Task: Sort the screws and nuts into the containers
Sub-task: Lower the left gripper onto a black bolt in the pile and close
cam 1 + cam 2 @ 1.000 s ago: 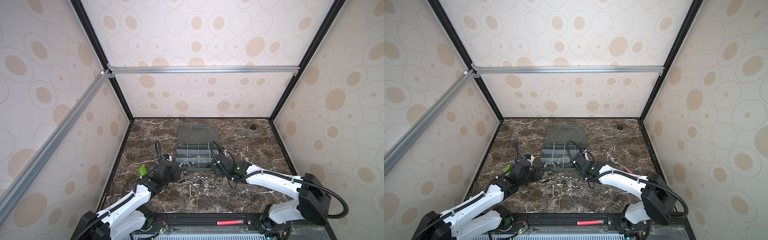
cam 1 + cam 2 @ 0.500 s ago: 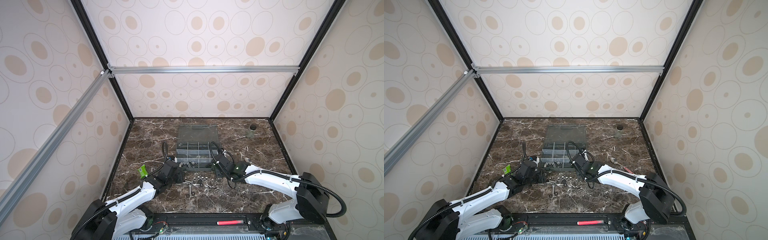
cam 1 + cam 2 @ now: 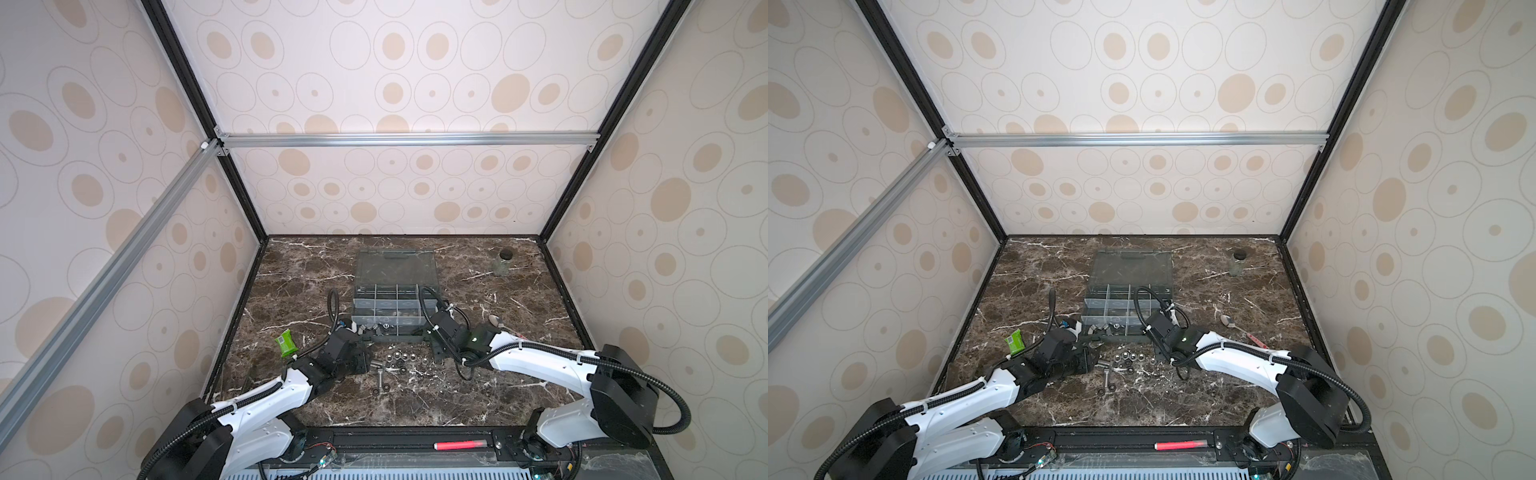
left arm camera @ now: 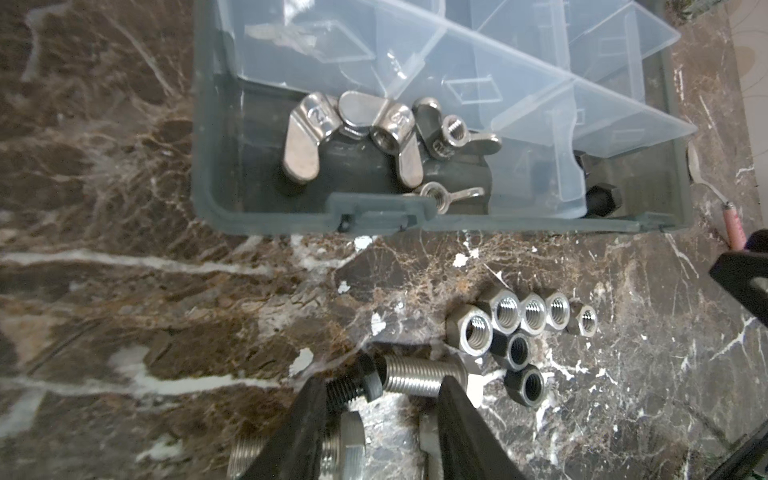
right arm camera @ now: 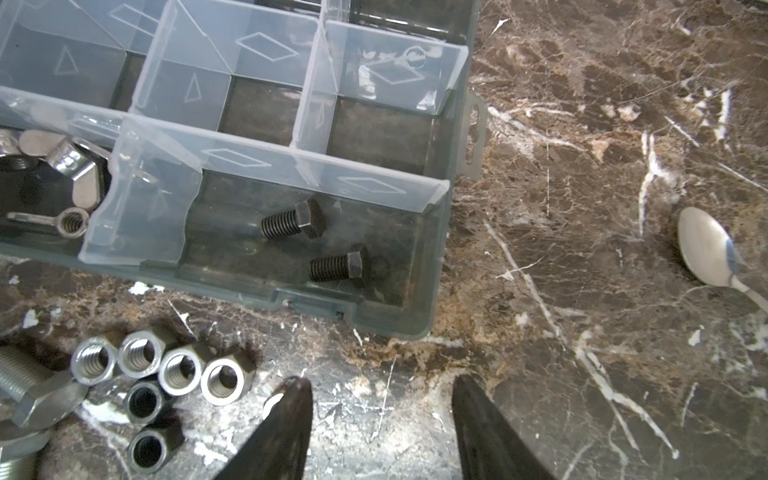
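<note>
My left gripper (image 4: 382, 384) stands with its jaws apart, straddling a silver threaded bolt (image 4: 415, 376) on the brown marble table (image 4: 124, 291), beside loose silver hex nuts (image 4: 519, 316). My right gripper (image 5: 382, 384) is spread over bare marble. In the grey translucent organizer box (image 4: 266, 216), silver wing nuts (image 4: 353, 133) carry stamped digits, one like a 2. Two black screws (image 5: 316, 245) lie in the corner compartment.
</note>
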`<action>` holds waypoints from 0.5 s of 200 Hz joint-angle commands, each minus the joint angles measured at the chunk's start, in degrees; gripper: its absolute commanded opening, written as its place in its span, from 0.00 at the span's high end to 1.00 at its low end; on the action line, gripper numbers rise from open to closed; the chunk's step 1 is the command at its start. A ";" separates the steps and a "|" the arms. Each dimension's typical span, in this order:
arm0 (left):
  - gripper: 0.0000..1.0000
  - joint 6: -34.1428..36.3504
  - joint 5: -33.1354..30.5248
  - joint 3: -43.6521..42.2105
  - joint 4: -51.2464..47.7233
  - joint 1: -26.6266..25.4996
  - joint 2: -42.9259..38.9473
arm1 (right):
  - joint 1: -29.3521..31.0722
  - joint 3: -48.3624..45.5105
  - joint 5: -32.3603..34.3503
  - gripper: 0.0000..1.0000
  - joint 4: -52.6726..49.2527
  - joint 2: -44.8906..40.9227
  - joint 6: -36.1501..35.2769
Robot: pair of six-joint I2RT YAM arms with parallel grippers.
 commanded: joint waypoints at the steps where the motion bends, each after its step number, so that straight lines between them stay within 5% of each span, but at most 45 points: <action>1: 0.55 -1.51 -1.25 -0.58 -1.08 -0.61 -1.48 | -0.18 -1.02 0.02 0.43 0.34 -0.01 1.38; 100: 0.55 -1.48 -1.80 -2.37 -4.90 -0.95 -3.37 | -0.17 -1.71 -1.49 0.43 1.91 1.89 2.16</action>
